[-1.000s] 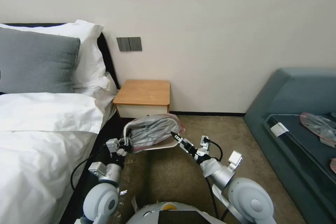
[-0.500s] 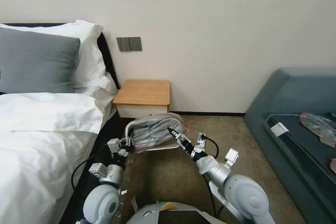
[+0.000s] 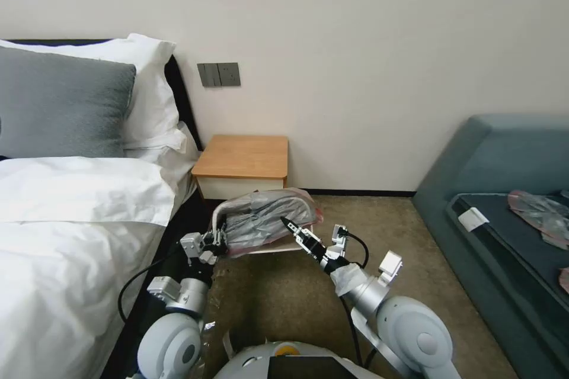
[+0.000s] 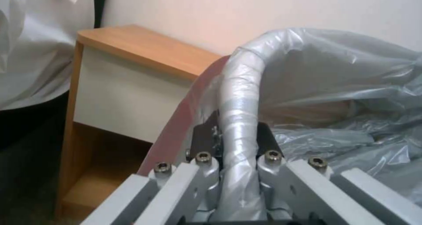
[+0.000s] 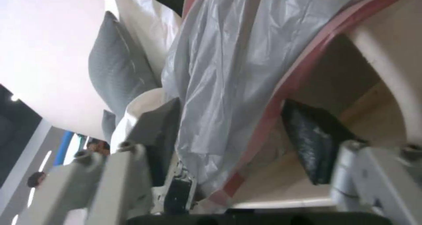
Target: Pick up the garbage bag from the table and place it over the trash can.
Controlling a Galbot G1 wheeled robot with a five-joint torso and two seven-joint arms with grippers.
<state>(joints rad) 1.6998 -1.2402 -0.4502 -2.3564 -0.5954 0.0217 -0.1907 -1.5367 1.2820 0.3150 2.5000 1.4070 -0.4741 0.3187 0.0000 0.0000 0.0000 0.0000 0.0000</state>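
The left gripper is clamped on a bag-wrapped section of the trash can rim, its fingers closed either side of the plastic. The right gripper stands spread, its pads straddling the pinkish-red hem of the garbage bag, apparently without pinching it. The bag drapes over the can's mouth, held up in the air just before the table front edge.
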